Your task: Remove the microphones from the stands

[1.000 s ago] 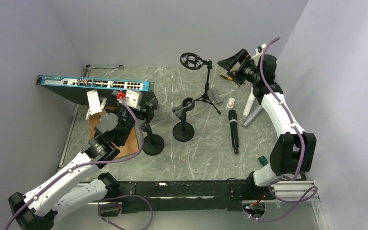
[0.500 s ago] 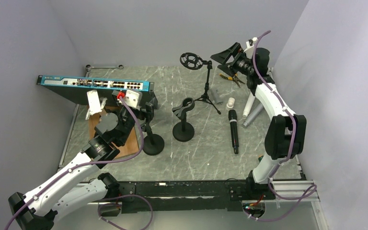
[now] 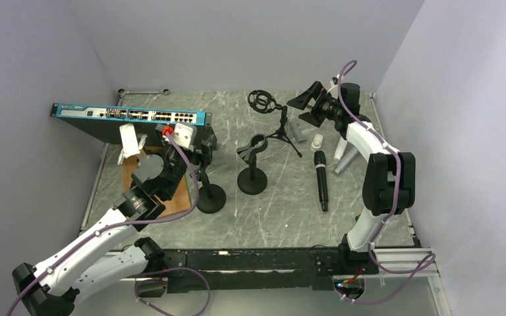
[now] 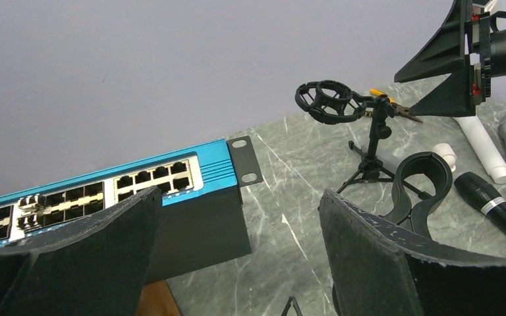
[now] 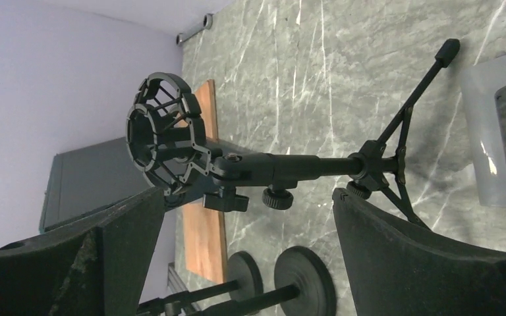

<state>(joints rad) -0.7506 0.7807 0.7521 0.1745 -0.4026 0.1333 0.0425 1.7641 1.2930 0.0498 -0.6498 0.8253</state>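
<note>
Right claw (image 5: 245, 204), wide open and empty, faces the tripod stand (image 5: 316, 164). Black microphone (image 3: 320, 179) lies on the counter (image 3: 283, 210); the next move should clear the stand.

Under both sets of jaws lies a table (image 3: 283, 217) of dark grey stone look, crossed by thin white veins. Beyond the left jaws a plain back wall (image 3: 237, 39) of pale lilac-grey rises straight from the table's far edge. A left wall (image 3: 26, 118) and a right wall (image 3: 468, 131) of the same colour close the sides, the right one just behind the right jaws. The light is even and shadows are soft.
</note>
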